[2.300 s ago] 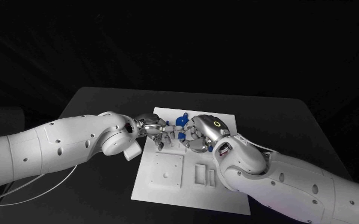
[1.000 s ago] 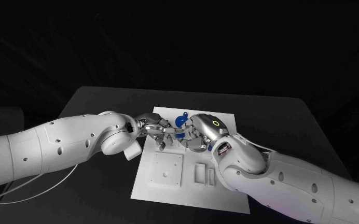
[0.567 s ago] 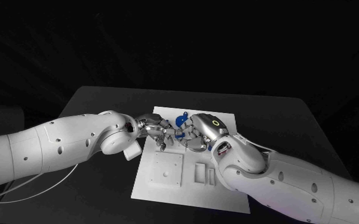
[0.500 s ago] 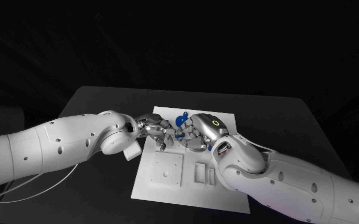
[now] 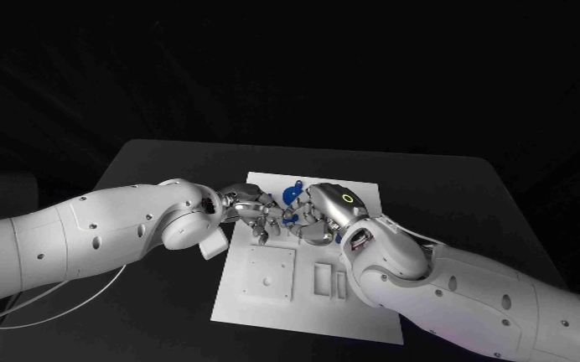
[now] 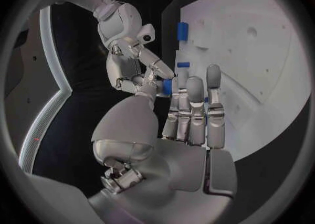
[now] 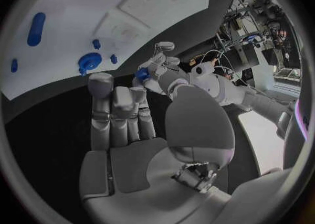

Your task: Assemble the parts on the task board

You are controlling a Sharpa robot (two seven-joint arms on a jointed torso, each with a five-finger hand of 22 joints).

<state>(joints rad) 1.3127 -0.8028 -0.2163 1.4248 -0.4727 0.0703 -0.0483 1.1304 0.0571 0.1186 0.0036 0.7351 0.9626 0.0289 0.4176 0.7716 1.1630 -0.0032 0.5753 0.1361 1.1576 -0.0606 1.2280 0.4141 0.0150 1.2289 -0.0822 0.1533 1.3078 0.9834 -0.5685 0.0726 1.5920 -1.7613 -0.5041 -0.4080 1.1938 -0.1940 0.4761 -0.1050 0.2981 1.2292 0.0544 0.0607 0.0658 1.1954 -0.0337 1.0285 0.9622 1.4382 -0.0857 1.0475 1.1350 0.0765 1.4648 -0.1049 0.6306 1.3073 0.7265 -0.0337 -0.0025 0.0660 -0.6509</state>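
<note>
A small blue part [image 7: 142,73] is pinched at the fingertips of the left hand [image 5: 251,209], above the far half of the white task board [image 5: 290,295] on the desk. It is judged light, rigid and slippery, best taken by its sides. It is also held by the right hand [image 5: 317,215], whose fingers are curled.
</note>
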